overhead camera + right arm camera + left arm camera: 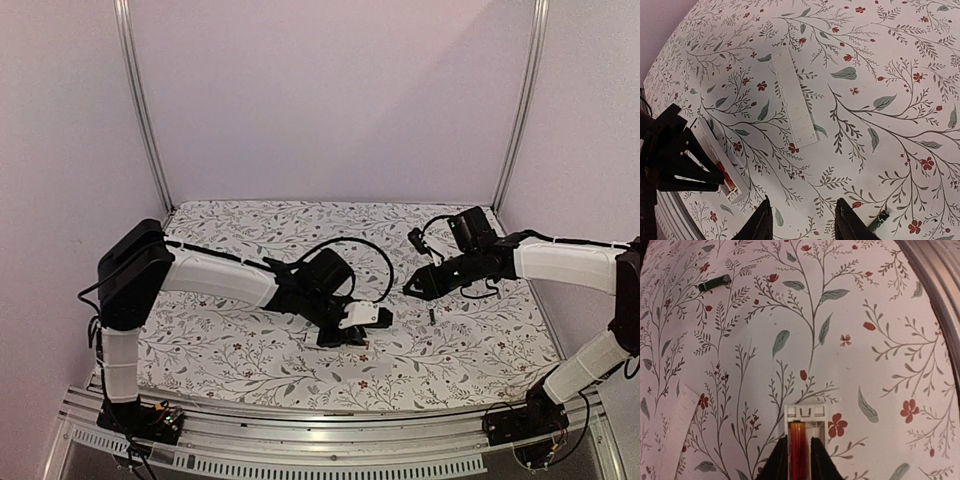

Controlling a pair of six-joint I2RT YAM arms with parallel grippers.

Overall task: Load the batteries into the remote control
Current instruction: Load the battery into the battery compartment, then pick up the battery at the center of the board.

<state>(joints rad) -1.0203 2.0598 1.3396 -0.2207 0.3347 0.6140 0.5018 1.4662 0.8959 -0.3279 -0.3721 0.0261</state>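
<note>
Floral cloth (865, 315); left fingers (780, 461) part open at the remote control (805, 413), red-orange battery (798, 445) inside; right fingers (762, 223) wide, empty.

Each of the 2 arms pairs smooth white tubular links with black joint housings. The left arm (220, 275) has a bulky, rounded black shoulder block (135, 270), and a thin black cable (372, 250) loops from its black wrist. The right arm (565, 262) has short black cables (435, 225) by its wrist. Both sit on black bases. The left pincer (799, 460) and right pincer (801, 220) each have 2 matte black fingers tapering to narrow tips.
</note>
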